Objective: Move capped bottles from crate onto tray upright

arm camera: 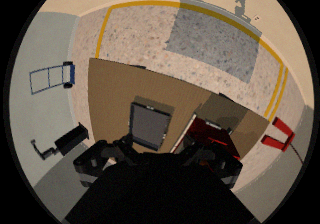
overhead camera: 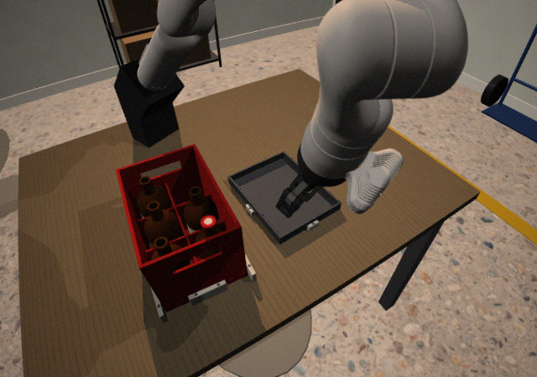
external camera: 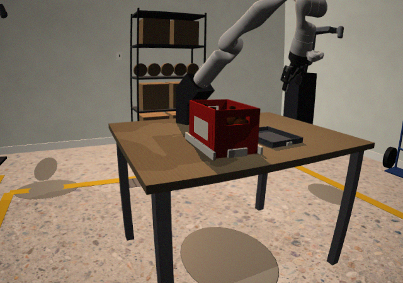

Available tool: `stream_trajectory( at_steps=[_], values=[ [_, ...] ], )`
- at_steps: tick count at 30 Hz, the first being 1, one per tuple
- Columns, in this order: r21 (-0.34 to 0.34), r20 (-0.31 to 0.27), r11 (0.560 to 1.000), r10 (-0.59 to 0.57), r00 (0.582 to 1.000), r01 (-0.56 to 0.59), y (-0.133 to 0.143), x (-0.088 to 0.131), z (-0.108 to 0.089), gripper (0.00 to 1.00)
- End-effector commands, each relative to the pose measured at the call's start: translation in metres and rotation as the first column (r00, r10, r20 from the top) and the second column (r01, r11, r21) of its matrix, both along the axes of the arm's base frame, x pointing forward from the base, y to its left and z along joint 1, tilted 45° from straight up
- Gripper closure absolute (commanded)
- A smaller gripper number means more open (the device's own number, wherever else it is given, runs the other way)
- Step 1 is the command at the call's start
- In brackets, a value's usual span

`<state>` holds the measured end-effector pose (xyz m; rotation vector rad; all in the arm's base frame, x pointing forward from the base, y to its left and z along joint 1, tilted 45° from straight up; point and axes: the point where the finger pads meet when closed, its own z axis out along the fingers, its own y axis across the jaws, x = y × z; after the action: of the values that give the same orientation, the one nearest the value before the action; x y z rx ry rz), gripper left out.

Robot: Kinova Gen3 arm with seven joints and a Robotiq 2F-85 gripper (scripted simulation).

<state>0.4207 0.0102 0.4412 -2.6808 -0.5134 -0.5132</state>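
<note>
A red crate [overhead camera: 182, 221] stands on the table's left half and also shows in the exterior view [external camera: 224, 127]. It holds several brown bottles. One bottle has a red and white cap [overhead camera: 208, 222] and stands in the crate's right near cell. The others, such as one at the back left [overhead camera: 146, 186], have open necks. A dark, empty tray [overhead camera: 280, 193] lies to the right of the crate. My gripper [external camera: 289, 78] is open and empty, high above the tray. It also shows in the wrist view [arm camera: 156, 158], looking down at the tray [arm camera: 148, 123].
The arm's black base [overhead camera: 147, 104] stands behind the crate. Small grey stops [overhead camera: 208, 292] sit along the crate and tray edges. A shelf rack with boxes [external camera: 167, 65] stands behind the table. A blue hand truck [overhead camera: 512, 99] stands at the right.
</note>
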Motion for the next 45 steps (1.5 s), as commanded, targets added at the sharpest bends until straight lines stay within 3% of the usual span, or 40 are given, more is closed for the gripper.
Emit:
stream_trajectory(
  at_steps=[1,17,34,45],
  values=[
    [0.0,0.002,1.0,-0.001,1.0,0.001,0.0,0.0,0.001,0.0],
    [0.0,0.002,1.0,-0.001,1.0,0.001,0.0,0.0,0.001,0.0],
    [0.0,0.002,1.0,-0.001,1.0,0.001,-0.009,-0.024,0.026,0.0],
    [-0.074,0.081,0.992,0.104,0.991,-0.098,-0.016,-0.022,-0.012,0.0]
  ],
)
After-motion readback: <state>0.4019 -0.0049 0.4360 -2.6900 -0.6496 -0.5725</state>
